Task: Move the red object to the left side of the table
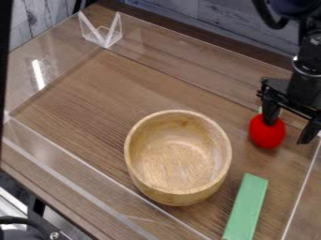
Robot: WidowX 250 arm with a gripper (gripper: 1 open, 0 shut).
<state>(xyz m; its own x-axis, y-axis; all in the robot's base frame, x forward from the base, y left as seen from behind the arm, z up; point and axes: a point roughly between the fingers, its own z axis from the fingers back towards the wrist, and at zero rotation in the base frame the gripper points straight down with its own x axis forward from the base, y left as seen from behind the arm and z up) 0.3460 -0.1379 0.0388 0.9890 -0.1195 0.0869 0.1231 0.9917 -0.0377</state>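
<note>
Black gripper gapes wide, empty, straddling small rounded red strawberry toy; off-centre closing could squirt it toward nearby clear acrylic wall on brown wood-grain table.

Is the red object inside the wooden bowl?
No, the red object sits on the table right of the wooden bowl.

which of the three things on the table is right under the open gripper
The red object: the open gripper hangs just above it at the right side. The wooden bowl and green bar lie nearer the camera.
</note>
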